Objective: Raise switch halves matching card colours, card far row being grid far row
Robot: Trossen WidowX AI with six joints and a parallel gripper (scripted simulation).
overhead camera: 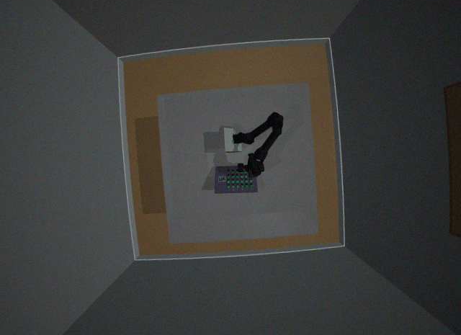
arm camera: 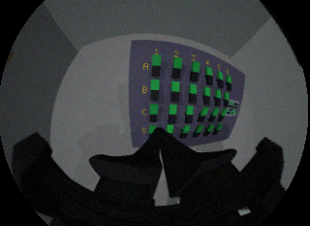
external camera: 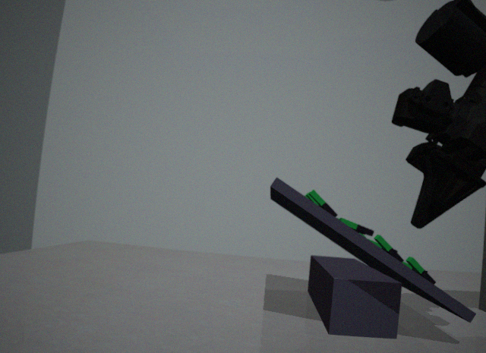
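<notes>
Four rows of switches point(overhead camera: 237, 181) point(external camera: 383, 243) point(arm camera: 173, 90) remain uncertain against the blurred card point(overhead camera: 222, 179) point(arm camera: 232, 109); jaws point(external camera: 418, 225) hover together, work apparently unfinished.

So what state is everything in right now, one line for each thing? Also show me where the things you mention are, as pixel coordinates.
tool point(external camera: 418, 225) point(arm camera: 158, 131): shut, holding nothing, raised off the panel
arm point(overhead camera: 275, 121): bent, reaching over the panel
panel point(overhead camera: 217, 190) point(external camera: 333, 228) point(arm camera: 138, 110): tilted, its far edge higher
block point(external camera: 363, 308): sitting on the floor, under the panel
switches point(arm camera: 175, 91): each tipped one way or the other; I can't tell which way for all
card point(arm camera: 232, 109): on the panel, too blurred to read
</notes>
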